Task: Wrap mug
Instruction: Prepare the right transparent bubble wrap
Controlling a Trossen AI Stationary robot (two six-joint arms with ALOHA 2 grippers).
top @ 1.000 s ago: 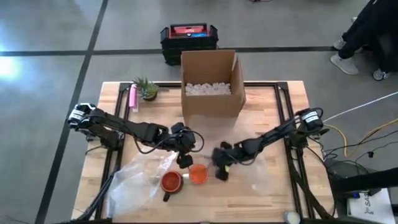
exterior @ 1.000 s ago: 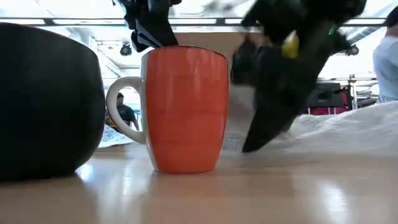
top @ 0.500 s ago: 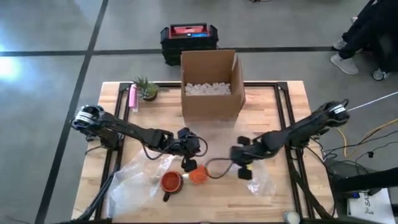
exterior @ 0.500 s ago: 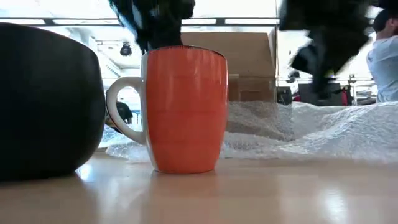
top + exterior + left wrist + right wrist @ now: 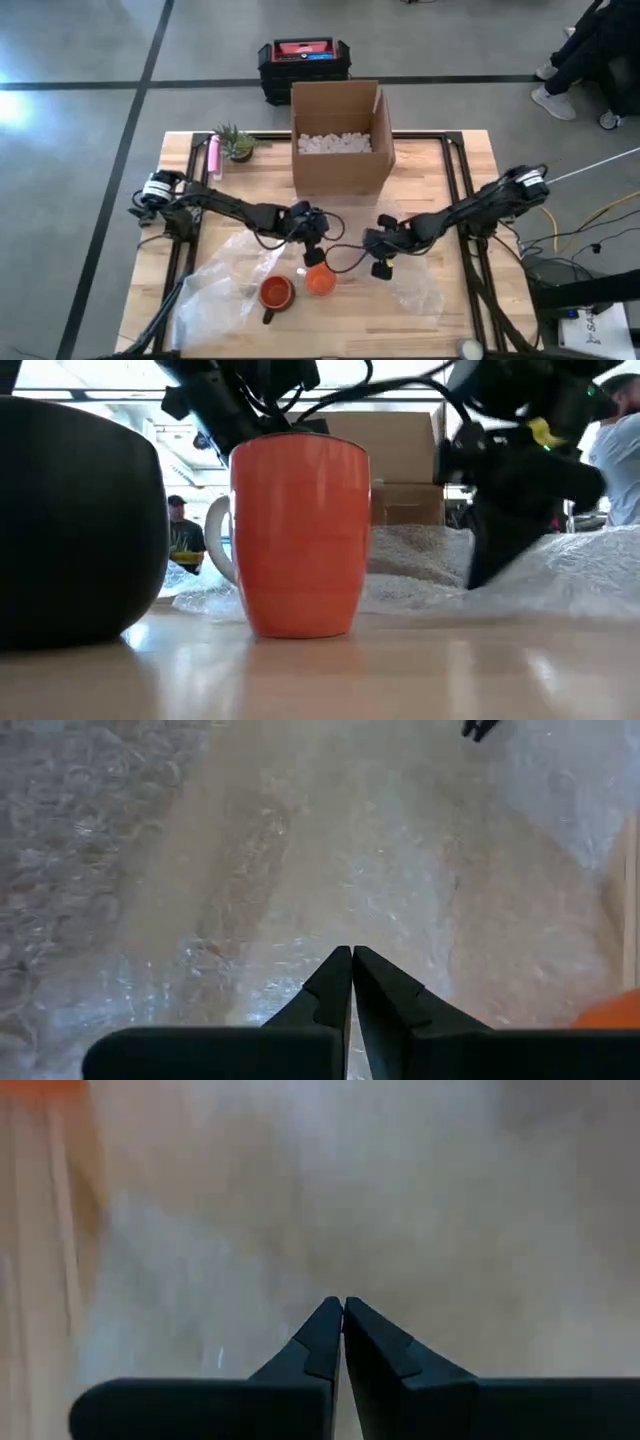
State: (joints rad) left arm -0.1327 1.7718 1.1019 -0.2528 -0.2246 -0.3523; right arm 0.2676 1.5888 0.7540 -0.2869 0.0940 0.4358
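While both pincers are closed on nothing, the left gripper (image 5: 312, 237) hangs just behind the orange mug (image 5: 319, 282), nearer than the right gripper (image 5: 381, 262) over the bubble wrap (image 5: 415, 288).

A robotics lab: grey concrete floor (image 5: 90, 60), wooden table (image 5: 440, 320), toolbox (image 5: 304, 58).

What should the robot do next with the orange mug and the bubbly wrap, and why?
Probably open the left gripper and take hold of the orange mug to lift it onto the bubble wrap. Both grippers are shut and hold nothing, the right gripper over the wrap too. The mug stands upright on the bare table at the wrap's edge, so it cannot be wrapped yet.
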